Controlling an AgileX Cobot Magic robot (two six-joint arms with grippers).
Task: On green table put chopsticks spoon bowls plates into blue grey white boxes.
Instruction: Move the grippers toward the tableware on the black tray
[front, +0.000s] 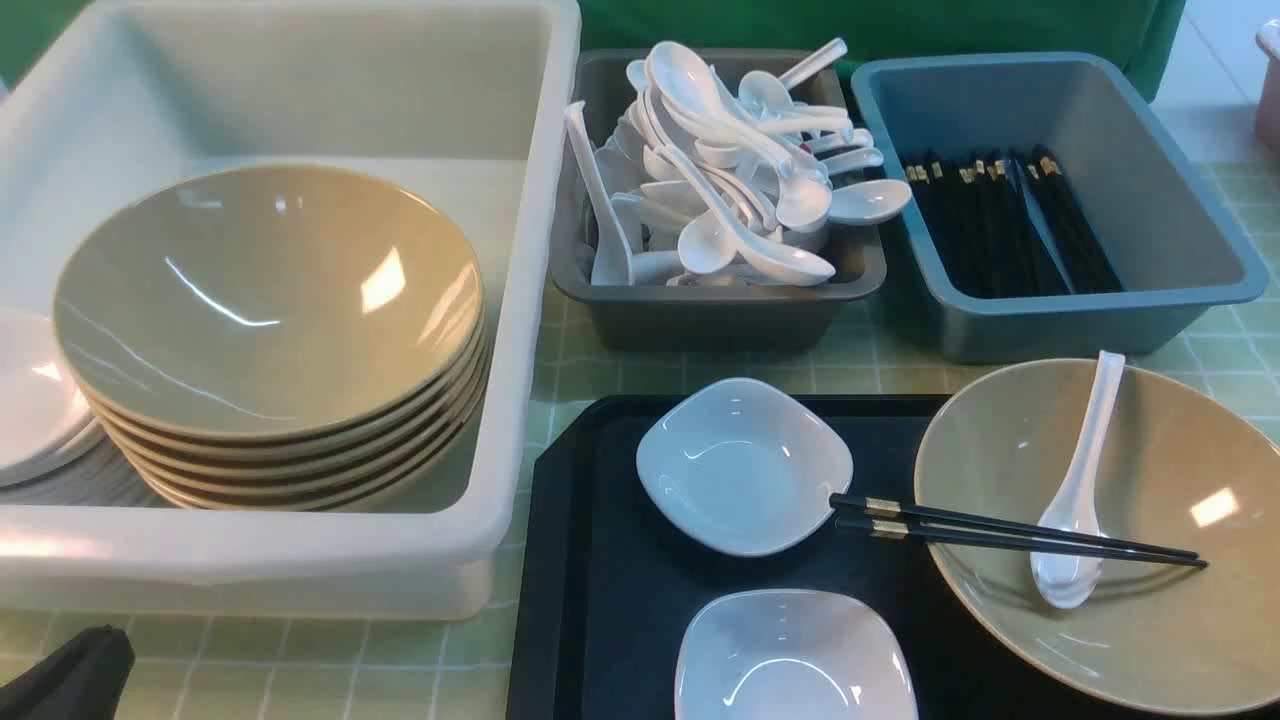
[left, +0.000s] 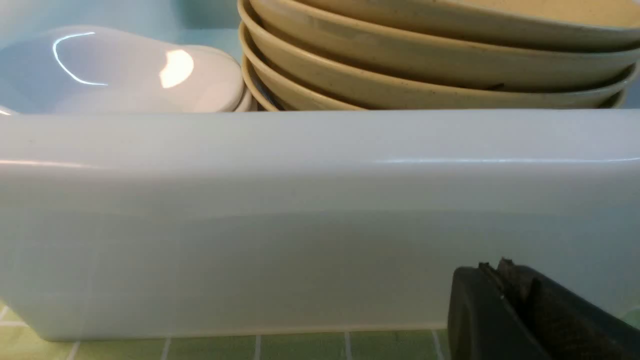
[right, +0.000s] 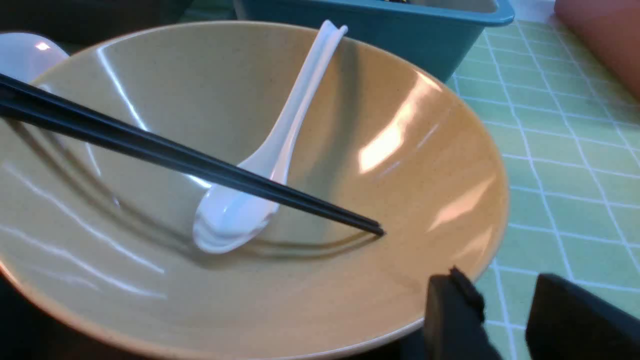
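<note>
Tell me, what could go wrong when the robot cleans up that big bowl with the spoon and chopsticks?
The chopsticks lie loose across the rim of the tan bowl, crossing over the spoon. If the open right gripper, beside that rim, tips the bowl, they could roll off. Also, the grey box is already heaped with spoons above its rim, so another one might slide out.

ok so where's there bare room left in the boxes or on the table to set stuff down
Free: the back of the white box behind the tan bowl stack; the blue box, right of its chopsticks; the narrow table strip between the boxes and the black tray. Crowded: the grey box, heaped with spoons, and most of the tray.
</note>
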